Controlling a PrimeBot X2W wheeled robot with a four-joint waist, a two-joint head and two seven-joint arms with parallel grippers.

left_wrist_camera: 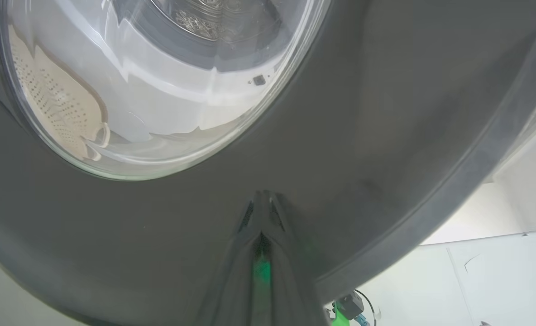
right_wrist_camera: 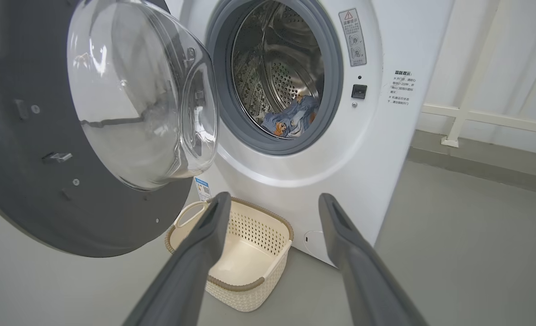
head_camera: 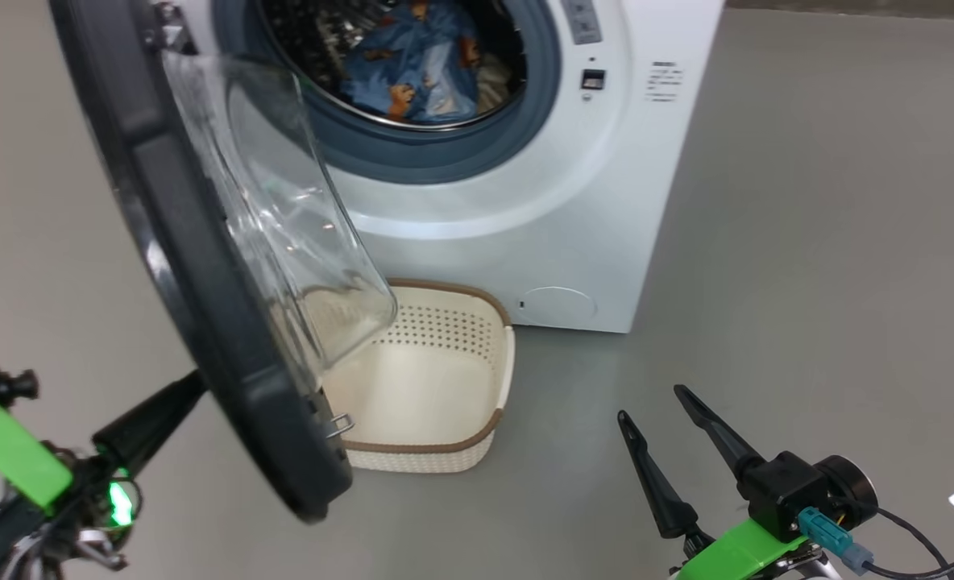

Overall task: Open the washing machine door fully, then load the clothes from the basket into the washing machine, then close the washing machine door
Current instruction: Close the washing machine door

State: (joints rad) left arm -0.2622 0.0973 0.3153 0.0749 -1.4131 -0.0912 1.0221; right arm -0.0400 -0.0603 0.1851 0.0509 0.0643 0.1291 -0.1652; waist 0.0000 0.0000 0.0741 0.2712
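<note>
The washing machine (head_camera: 574, 234) stands ahead with its drum exposed. Inside lie the clothes (head_camera: 416, 68), a light blue piece with orange figures and a cream piece beside it; they also show in the drum (right_wrist_camera: 295, 117). The washing machine door (head_camera: 203, 306) swings partly out at the left, glass bowl facing the machine. My left gripper (head_camera: 191, 385) is shut, its tips (left_wrist_camera: 261, 195) against the door's black outer rim (left_wrist_camera: 385, 113). The basket (head_camera: 421, 445) sits empty on the floor under the door. My right gripper (head_camera: 650, 403) hangs open, apart from the basket (right_wrist_camera: 268, 226).
Bare grey floor (head_camera: 807, 282) stretches to the right of the machine. A white wall with a low rail (right_wrist_camera: 476, 115) runs behind on the right. A cable and a white tag trail from my right wrist (head_camera: 912, 532).
</note>
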